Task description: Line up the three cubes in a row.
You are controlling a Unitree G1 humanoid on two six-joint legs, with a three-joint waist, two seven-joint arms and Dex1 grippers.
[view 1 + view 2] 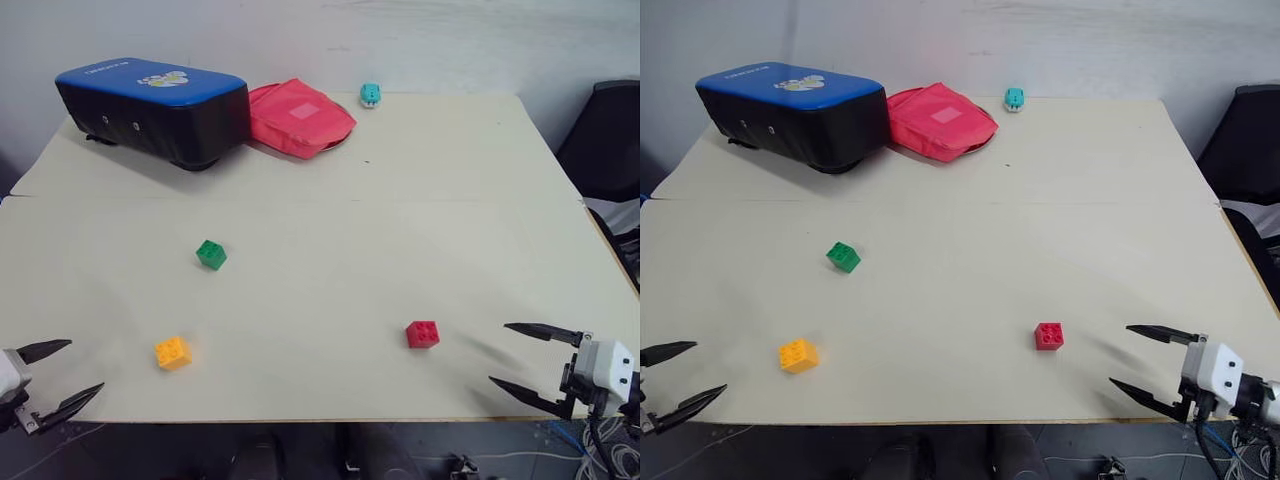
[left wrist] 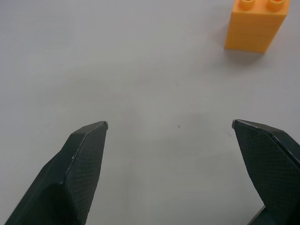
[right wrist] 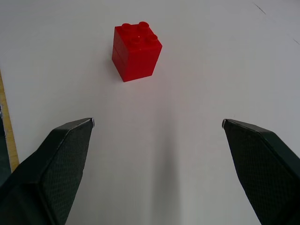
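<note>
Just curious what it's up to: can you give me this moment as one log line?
stage: not started | red cube, green cube, orange-yellow cube: scattered apart | left gripper: open, empty | right gripper: open, empty

We are looking down and forward from head height through two eyes set side by side, taking in the whole table (image 1: 420, 190) from its near edge to its far edge; both are sharing nearly the same scene. At the near left corner, our left wrist camera is peering close along the left gripper (image 2: 168, 125) at the surface, sharing the orange-yellow cube (image 2: 255, 26) with the eyes. Near the near right corner, our right wrist camera is sighting along the right gripper (image 3: 158, 123), sharing the red cube (image 3: 136, 51).
</note>
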